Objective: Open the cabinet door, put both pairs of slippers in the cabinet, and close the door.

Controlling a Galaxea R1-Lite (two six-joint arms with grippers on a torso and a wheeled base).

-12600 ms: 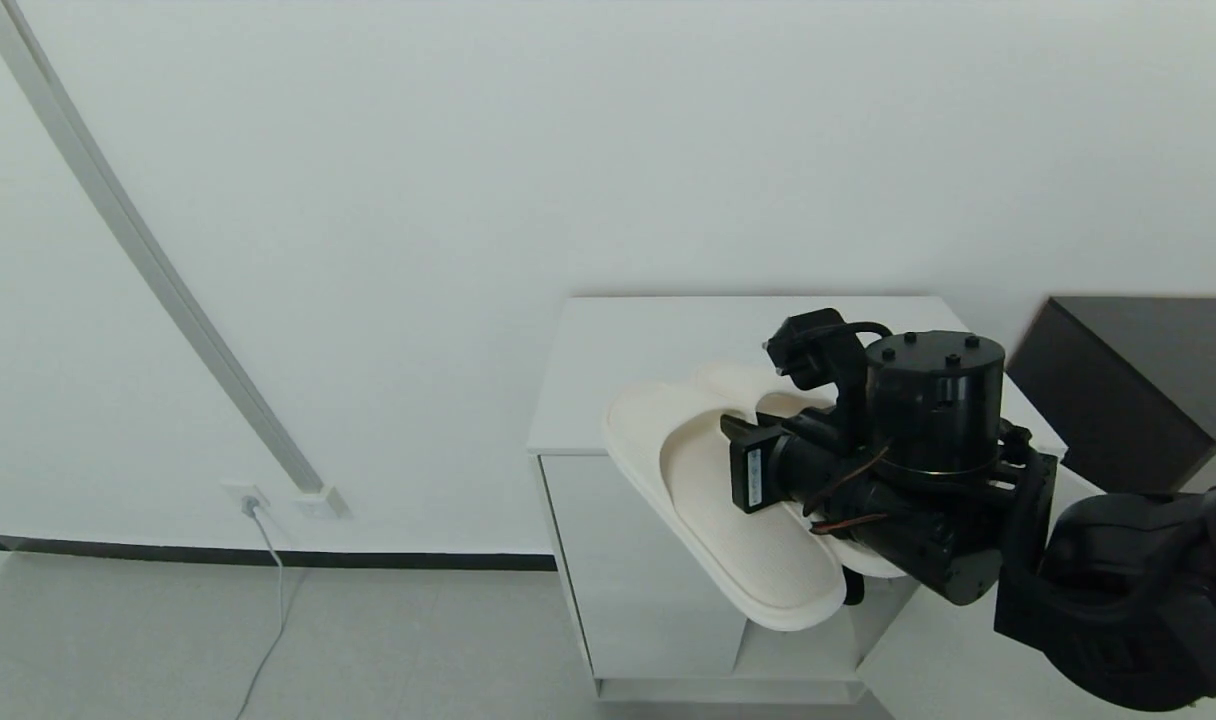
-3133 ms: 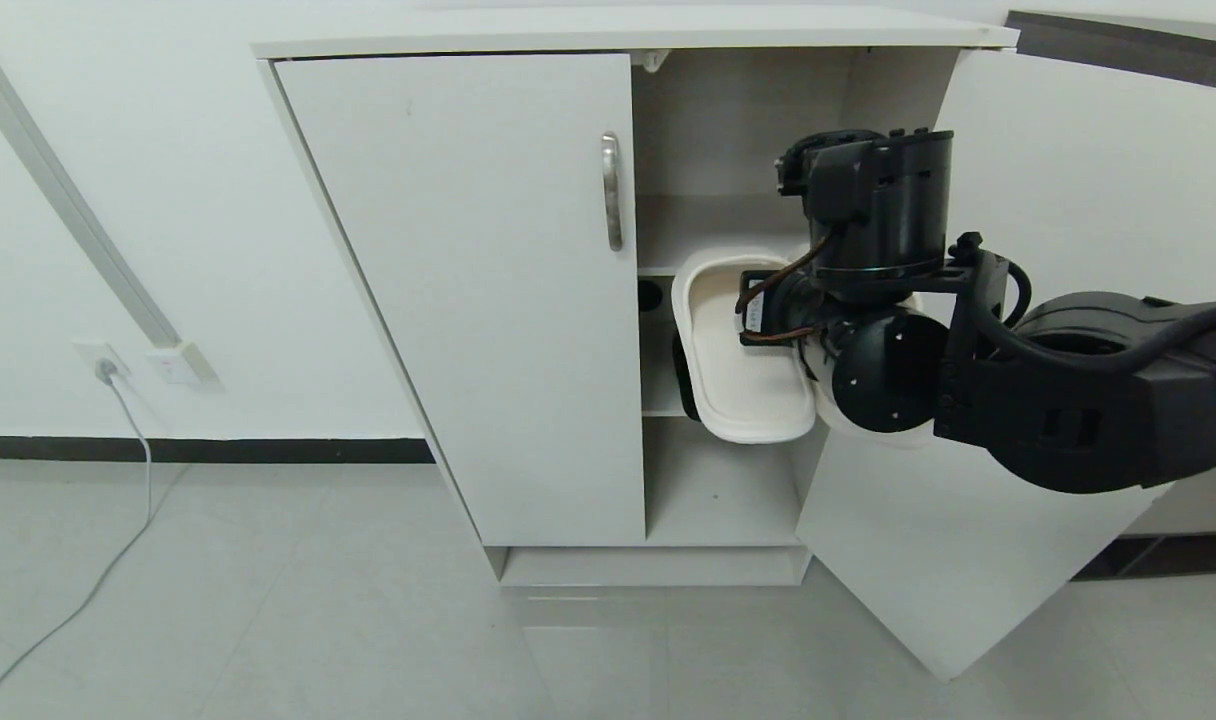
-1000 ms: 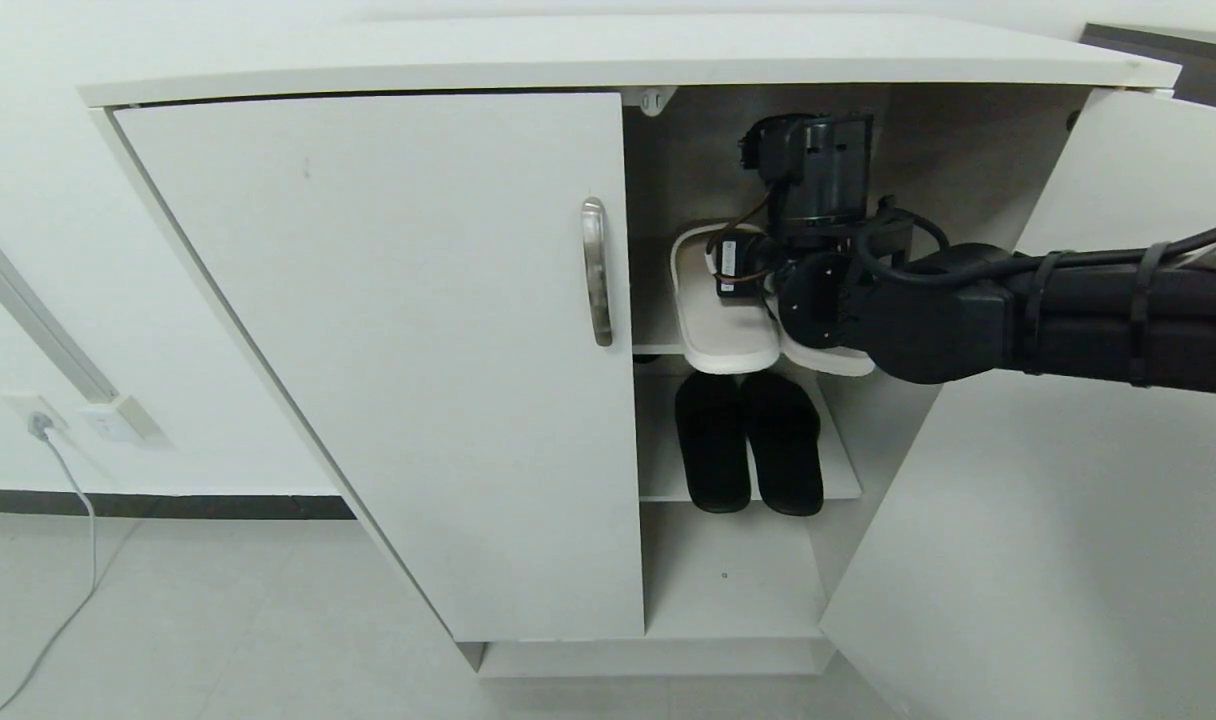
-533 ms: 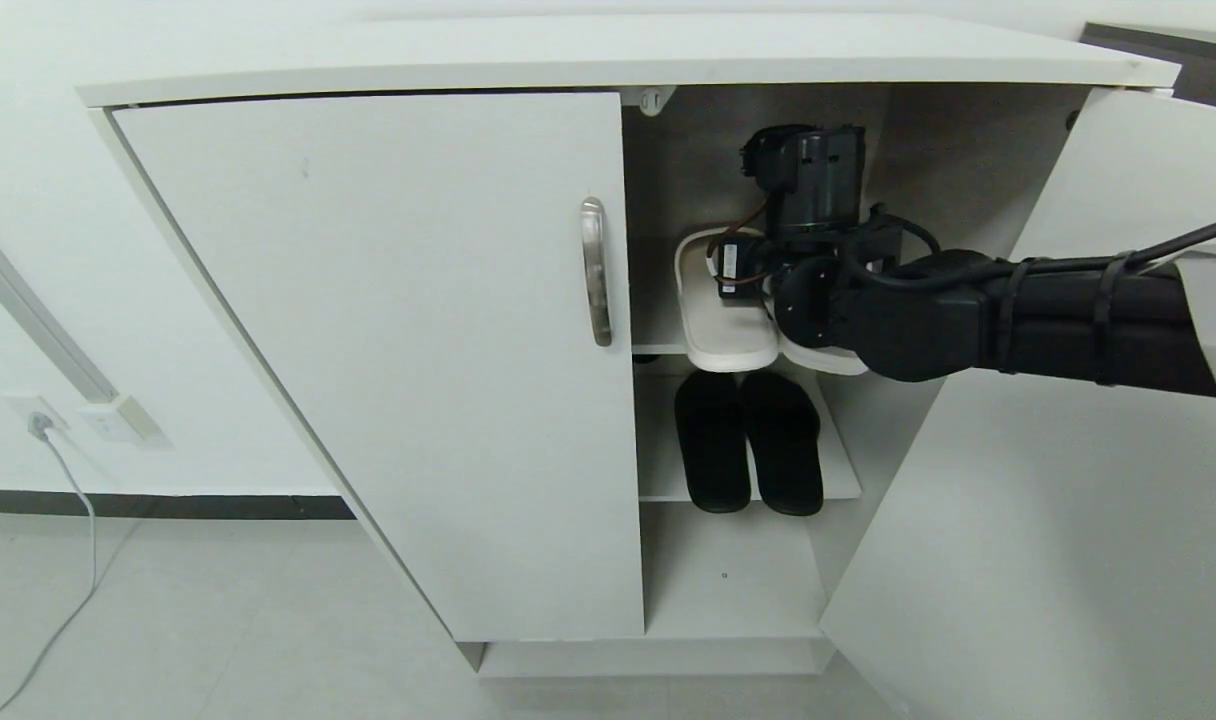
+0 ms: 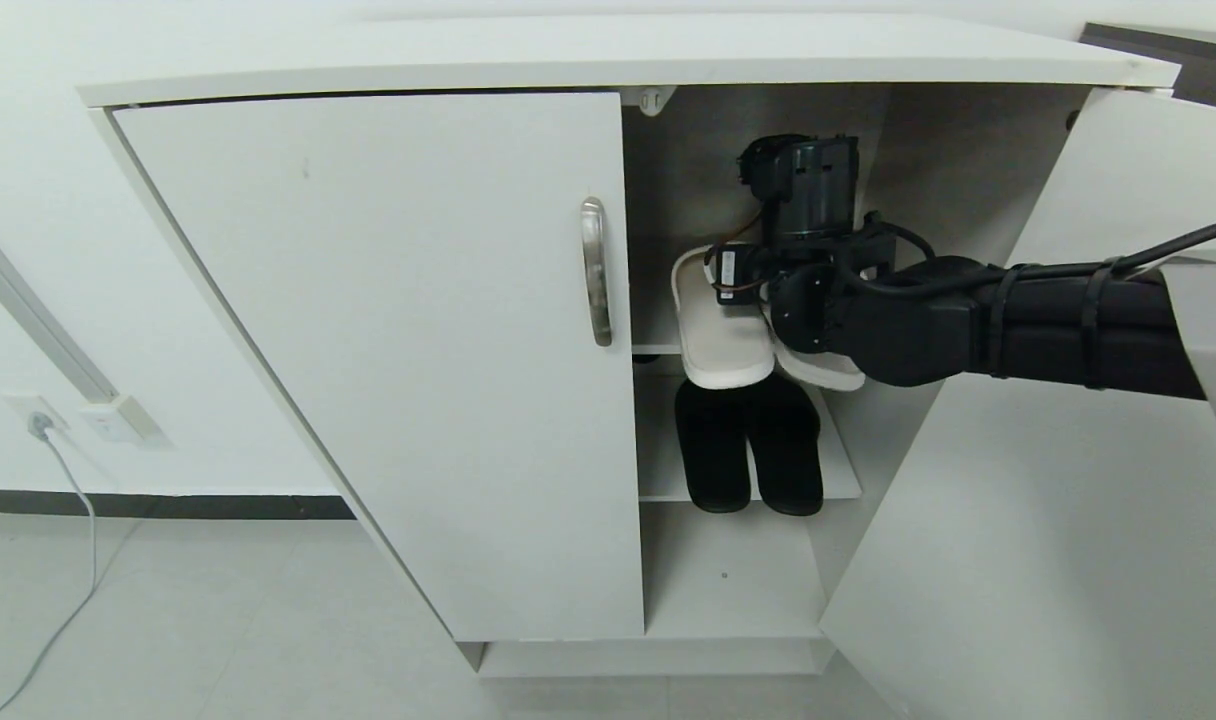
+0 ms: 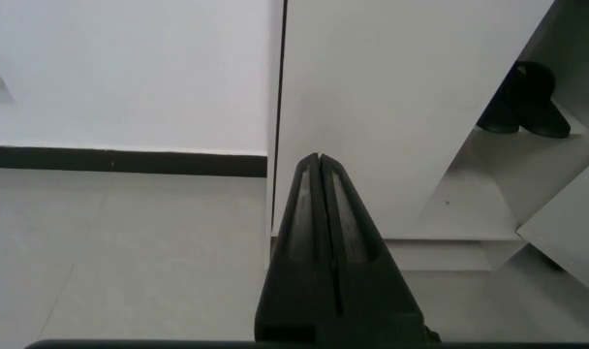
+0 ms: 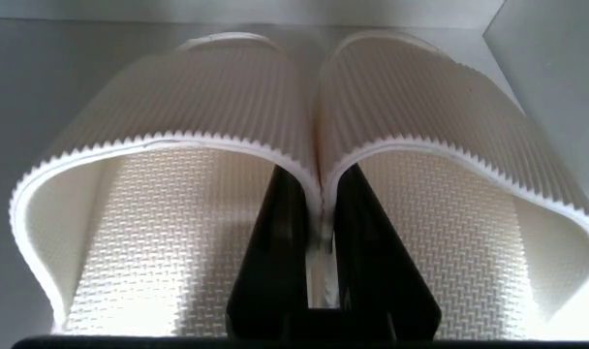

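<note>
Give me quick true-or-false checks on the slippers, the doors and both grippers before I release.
1. The right gripper is opening around the white slippers. True.
2. The black slippers lie on the bottom floor of the cabinet. False: they lie on the shelf above it.
3. Both doors are open. False: the left door is shut, the right door open.
4. The left gripper is shut and empty. True.

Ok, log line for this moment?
right gripper: opening around white slippers, at upper shelf | black slippers: on lower shelf | left gripper: shut, outside cabinet | right door: open | left door: closed
</note>
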